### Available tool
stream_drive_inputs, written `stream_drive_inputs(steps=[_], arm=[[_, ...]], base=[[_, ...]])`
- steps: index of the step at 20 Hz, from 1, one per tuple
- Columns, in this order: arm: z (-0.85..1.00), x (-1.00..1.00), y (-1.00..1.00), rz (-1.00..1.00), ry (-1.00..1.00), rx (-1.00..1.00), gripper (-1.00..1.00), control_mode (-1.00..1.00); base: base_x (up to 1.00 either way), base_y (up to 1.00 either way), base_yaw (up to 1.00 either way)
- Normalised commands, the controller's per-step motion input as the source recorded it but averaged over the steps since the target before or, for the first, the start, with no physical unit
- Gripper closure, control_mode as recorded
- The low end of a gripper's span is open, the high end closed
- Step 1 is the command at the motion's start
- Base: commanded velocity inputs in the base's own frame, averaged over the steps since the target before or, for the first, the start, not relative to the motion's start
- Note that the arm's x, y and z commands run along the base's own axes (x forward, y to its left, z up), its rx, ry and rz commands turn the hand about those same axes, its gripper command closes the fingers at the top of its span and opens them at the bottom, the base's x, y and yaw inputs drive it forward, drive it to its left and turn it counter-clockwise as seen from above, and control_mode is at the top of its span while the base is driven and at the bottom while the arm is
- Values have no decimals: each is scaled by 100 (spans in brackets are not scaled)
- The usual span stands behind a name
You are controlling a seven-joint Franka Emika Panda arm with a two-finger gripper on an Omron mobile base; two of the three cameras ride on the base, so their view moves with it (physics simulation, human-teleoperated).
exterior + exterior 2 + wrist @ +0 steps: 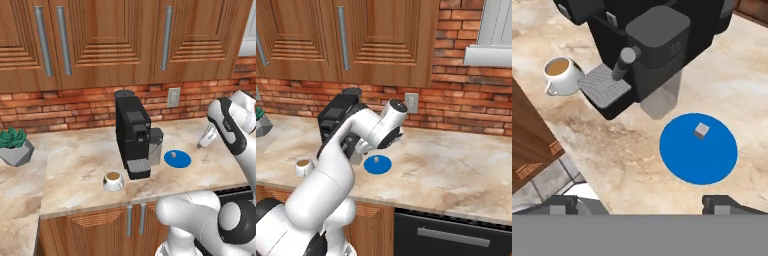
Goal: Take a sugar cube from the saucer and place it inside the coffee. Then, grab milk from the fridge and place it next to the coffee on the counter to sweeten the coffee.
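A bright blue saucer [698, 148] lies on the marble counter [75, 160], just right of the black machine. A tiny white sugar cube [701, 130] rests on it, toward its far side. The saucer [177, 159] and the sugar cube [377, 160] also appear from the base. The coffee [562, 75], a white cup with brown liquid, stands left of the machine's drip tray, near the counter's front edge [113, 181]. My gripper [641, 206] hovers above the counter, open and empty, with the saucer ahead of it and slightly right. The milk and the fridge are out of view.
A tall black coffee machine [132, 135] stands between cup and saucer. A potted plant [14, 145] sits at the far left. Wooden upper cabinets [100, 35] hang over the counter. A dark appliance front [456, 235] lies below the counter on the right.
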Motion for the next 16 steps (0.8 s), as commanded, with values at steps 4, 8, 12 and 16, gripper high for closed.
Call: stream_drive_inputs(steps=[4,8,12,16], arm=[[-24,2,0,30,-1,4,-100,-100],[-29,5,0,29,0,3,-100,-100],[-36,6,0,20,-1,5,-100,-100],[-37,25,0,5,-5,10,-100,-100]], base=[[0,0,0],[0,0,0],[0,0,0],[0,0,0]])
